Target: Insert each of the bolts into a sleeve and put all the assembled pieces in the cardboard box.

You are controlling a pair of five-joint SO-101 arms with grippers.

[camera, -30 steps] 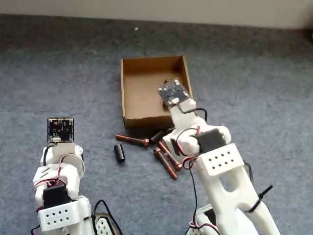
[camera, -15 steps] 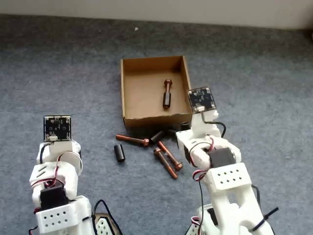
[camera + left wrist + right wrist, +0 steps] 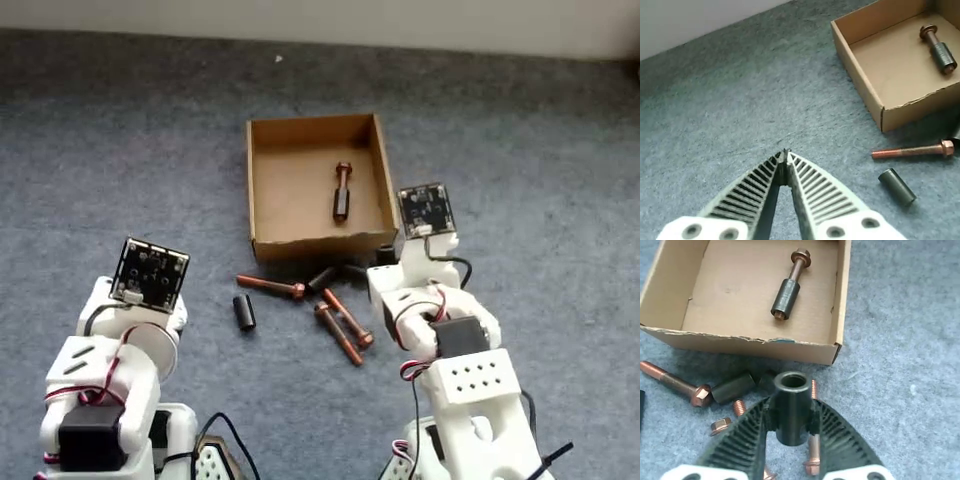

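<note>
The cardboard box (image 3: 262,180) holds one assembled bolt and sleeve (image 3: 342,192), also seen in the right wrist view (image 3: 787,287). My right gripper (image 3: 791,412) is shut on an upright black sleeve (image 3: 791,390), just in front of the box's near right corner (image 3: 385,256). Below it lie loose copper bolts (image 3: 340,325) and another sleeve (image 3: 732,386). My left gripper (image 3: 785,156) is shut and empty over bare carpet, left of the parts. A bolt (image 3: 912,150) and a sleeve (image 3: 896,186) lie to the right of it.
Grey carpet covers the floor, with a pale wall (image 3: 320,20) along the far edge. Several copper bolts and black sleeves (image 3: 244,312) lie in front of the box. Open carpet stretches to the left and right of the box.
My right arm has drawn back from over the box to its near right corner, uncovering the assembled piece inside. My left arm has turned right, toward the loose parts.
</note>
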